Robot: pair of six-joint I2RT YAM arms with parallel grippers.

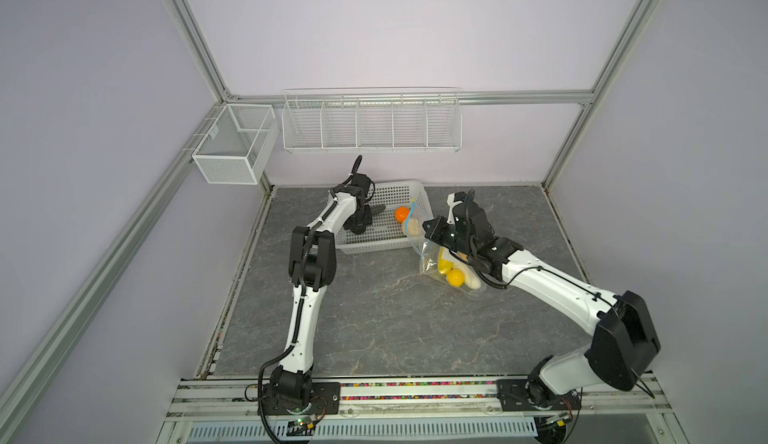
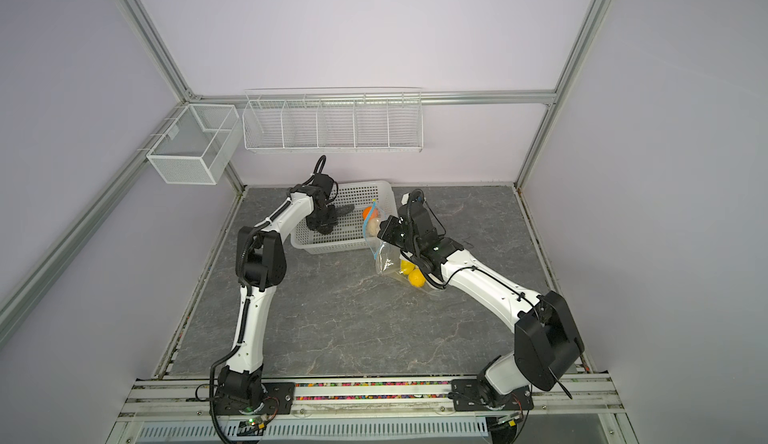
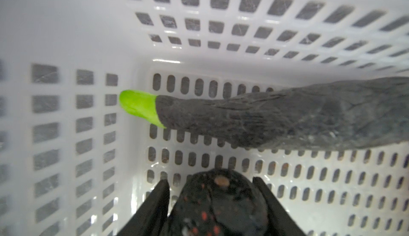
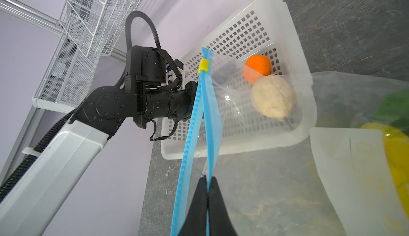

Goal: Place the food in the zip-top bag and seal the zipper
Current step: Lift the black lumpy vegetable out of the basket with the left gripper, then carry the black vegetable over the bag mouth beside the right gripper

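My left gripper reaches down into the white basket. It is open, its fingers either side of a black red-speckled food piece, with a thin gap on one side. A long dark grey piece with a bright green end lies beyond it. An orange and a beige piece lie at the basket's other end. My right gripper is shut on one lip of the zip-top bag, holding its mouth up. The blue zipper stands parted, with a yellow slider at its end. Yellow food lies inside the bag.
The basket stands at the back middle of the grey table, with the bag leaning against its right near corner. Wire racks hang on the back wall and a mesh box on the left wall. The left arm crosses over the basket's left rim.
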